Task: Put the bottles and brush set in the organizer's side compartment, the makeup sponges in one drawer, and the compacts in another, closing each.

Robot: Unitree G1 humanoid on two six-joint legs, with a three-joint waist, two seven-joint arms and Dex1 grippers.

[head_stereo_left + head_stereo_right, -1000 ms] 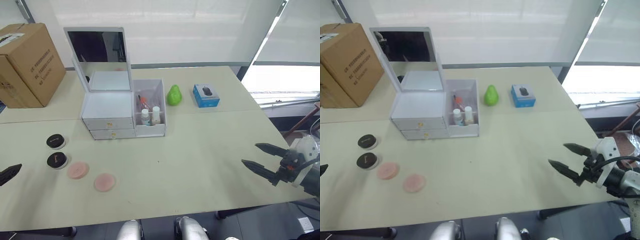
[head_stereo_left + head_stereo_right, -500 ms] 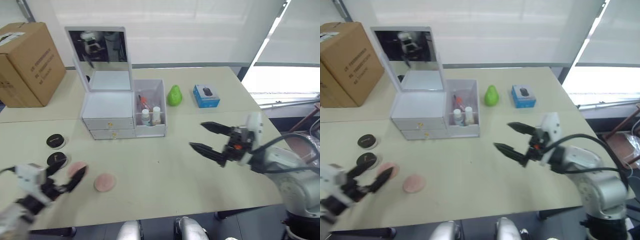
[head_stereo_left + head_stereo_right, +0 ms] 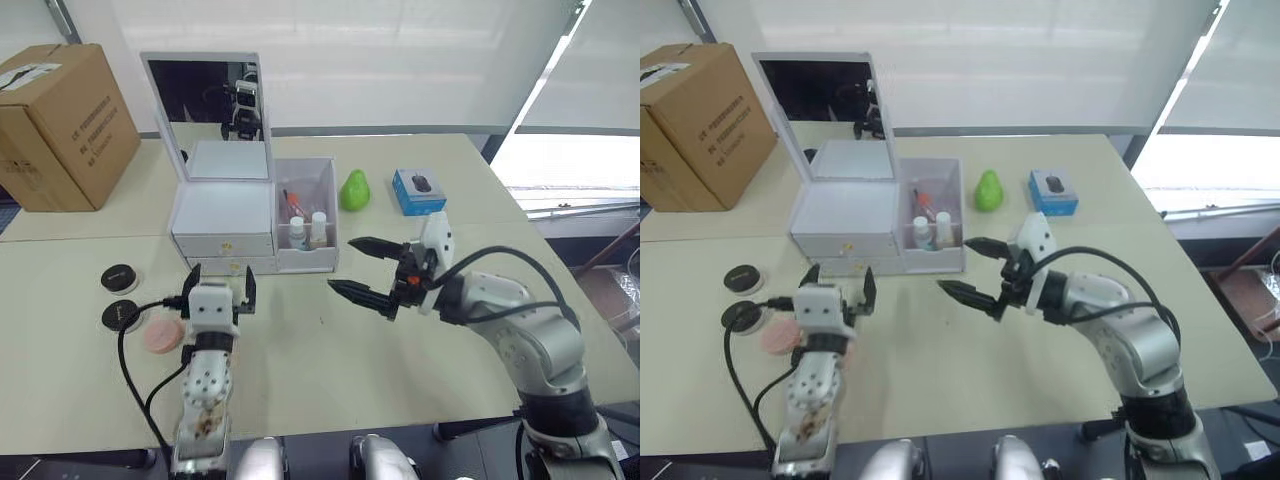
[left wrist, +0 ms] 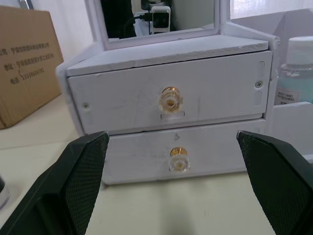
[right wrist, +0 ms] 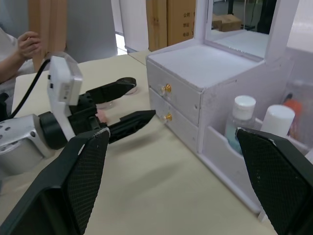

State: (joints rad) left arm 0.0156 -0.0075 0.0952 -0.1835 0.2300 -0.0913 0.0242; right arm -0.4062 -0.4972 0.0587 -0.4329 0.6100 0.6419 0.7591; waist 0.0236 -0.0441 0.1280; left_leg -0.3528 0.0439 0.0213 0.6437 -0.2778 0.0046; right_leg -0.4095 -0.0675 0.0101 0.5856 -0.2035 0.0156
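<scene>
The white organizer (image 3: 222,212) stands mid-table with its mirror (image 3: 207,95) upright and both gold-knobbed drawers (image 4: 169,100) shut. Its side compartment (image 3: 308,258) holds the two white-capped bottles (image 3: 297,234) and the brush set (image 3: 289,203). My left gripper (image 3: 221,285) is open and faces the drawer fronts from close by. To the right of the compartment, my right gripper (image 3: 345,265) hovers open and points toward it. Two black-lidded compacts (image 3: 119,277) lie at the left of the table. One pink makeup sponge (image 3: 162,335) lies beside my left arm.
A brown cardboard box (image 3: 60,125) stands at the back left. A green pear-shaped object (image 3: 352,190) and a small blue box (image 3: 420,191) sit right of the organizer. A person's hand (image 5: 27,44) shows beyond the table in the right wrist view.
Both arms have swung in from the table's sides. The left gripper has come in front of the drawers, and the right gripper has moved left toward the side compartment.
</scene>
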